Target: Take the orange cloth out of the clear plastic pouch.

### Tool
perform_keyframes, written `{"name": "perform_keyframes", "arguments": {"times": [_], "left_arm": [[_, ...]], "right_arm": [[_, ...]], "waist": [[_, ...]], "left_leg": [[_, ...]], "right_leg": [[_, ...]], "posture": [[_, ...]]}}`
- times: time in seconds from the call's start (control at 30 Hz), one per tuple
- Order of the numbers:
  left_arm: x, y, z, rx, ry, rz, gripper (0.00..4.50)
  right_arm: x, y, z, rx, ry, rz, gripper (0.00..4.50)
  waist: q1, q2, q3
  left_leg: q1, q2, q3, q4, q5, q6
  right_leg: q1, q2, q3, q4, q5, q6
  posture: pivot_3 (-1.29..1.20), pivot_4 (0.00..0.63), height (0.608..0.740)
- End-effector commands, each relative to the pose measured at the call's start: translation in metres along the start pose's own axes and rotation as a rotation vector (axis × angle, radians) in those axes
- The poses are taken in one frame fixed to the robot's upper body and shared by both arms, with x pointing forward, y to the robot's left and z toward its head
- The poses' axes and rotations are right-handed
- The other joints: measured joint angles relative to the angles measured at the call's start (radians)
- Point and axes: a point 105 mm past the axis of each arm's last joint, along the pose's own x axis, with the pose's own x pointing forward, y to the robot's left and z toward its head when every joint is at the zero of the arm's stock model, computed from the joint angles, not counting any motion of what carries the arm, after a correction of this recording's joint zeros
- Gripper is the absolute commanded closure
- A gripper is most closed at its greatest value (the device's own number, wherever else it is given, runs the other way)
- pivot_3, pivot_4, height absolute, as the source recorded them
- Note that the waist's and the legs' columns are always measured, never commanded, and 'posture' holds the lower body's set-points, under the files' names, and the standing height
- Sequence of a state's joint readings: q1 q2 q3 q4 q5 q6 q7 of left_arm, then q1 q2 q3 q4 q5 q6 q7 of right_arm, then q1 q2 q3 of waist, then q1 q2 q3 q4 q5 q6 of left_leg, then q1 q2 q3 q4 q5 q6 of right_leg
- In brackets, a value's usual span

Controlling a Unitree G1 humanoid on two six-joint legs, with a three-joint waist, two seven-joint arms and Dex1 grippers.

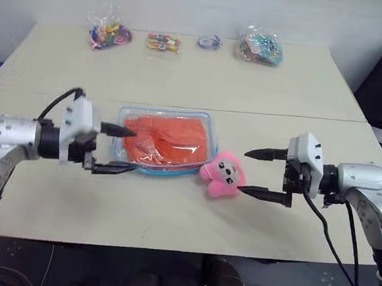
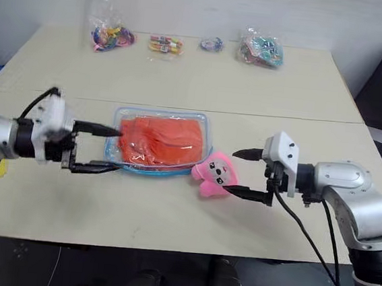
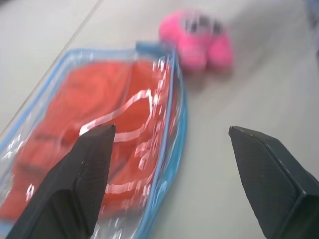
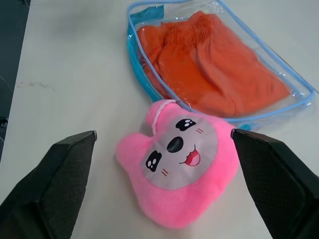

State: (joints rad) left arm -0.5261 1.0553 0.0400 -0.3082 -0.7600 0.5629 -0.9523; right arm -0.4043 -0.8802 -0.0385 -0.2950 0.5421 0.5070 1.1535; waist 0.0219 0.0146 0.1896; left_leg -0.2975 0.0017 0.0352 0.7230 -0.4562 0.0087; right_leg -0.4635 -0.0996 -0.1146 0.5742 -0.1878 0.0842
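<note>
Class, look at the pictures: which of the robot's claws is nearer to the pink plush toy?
Right. The right claw is open right beside the pink plush toy, which it faces. The left claw is open at the pouch's left end.

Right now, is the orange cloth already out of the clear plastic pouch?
No, the orange cloth lies wholly inside the clear plastic pouch, within its blue trim on the table.

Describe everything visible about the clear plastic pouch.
The clear plastic pouch is a flat, glossy, transparent rectangle with light blue trim and rounded corners. It lies flat near the middle of the table with the wrinkled orange cloth inside, filling most of it. The pink plush toy sits against one corner.
</note>
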Motion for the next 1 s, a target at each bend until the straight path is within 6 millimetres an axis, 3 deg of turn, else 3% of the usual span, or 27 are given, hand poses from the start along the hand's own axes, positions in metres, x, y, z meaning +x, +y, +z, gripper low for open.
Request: {"name": "perform_keyframes", "arguments": {"times": [0.03,0.13,0.23,0.6,0.7,1.0], "left_arm": [[0.030,-0.002,0.014,-0.033,-0.030,-0.064,0.64],[0.052,-0.002,0.016,0.025,-0.021,-0.123,0.64],[0.057,-0.005,0.019,0.045,-0.038,-0.177,0.64],[0.040,-0.018,0.015,0.063,-0.012,-0.227,0.64],[0.032,-0.016,0.013,0.068,0.003,-0.192,0.60],[0.023,-0.015,0.008,0.058,0.009,-0.120,0.60]], "right_arm": [[-0.011,0.000,0.016,-0.064,-0.009,-0.018,0.00],[-0.011,0.000,0.013,-0.050,-0.009,-0.033,0.00],[-0.001,-0.001,0.002,-0.020,-0.004,-0.035,0.00],[0.045,-0.017,-0.032,0.109,0.014,-0.077,0.00],[0.047,-0.020,-0.034,0.114,0.014,-0.094,0.58],[0.033,-0.005,-0.016,0.068,-0.014,-0.053,3.60]], "waist": [[0.004,0.000,0.000],[0.000,0.000,0.000],[-0.013,-0.001,0.000],[-0.023,0.000,0.000],[-0.022,0.000,0.000],[-0.022,0.000,0.000]], "left_leg": [[0.000,0.000,0.000,0.000,0.000,0.000],[0.000,-0.001,0.001,0.000,0.000,0.000],[0.000,0.000,0.002,-0.001,0.000,0.000],[0.001,0.001,0.001,0.001,0.001,-0.001],[0.001,0.001,0.000,0.003,0.001,-0.001],[0.000,0.001,-0.001,0.003,0.001,-0.001]], "right_leg": [[0.001,0.000,0.000,0.000,0.000,0.000],[0.002,0.001,0.001,0.000,0.000,0.000],[0.001,0.002,0.001,0.000,0.000,0.000],[0.000,0.002,0.001,0.000,0.000,0.000],[-0.001,0.001,0.000,0.000,0.000,0.000],[-0.001,0.001,0.000,0.000,0.000,0.000]], "posture": [[0.00,0.150,0.740],[0.00,0.150,0.740],[0.00,0.150,0.740],[0.00,0.150,0.740],[0.00,0.150,0.740],[0.00,0.150,0.740]]}}
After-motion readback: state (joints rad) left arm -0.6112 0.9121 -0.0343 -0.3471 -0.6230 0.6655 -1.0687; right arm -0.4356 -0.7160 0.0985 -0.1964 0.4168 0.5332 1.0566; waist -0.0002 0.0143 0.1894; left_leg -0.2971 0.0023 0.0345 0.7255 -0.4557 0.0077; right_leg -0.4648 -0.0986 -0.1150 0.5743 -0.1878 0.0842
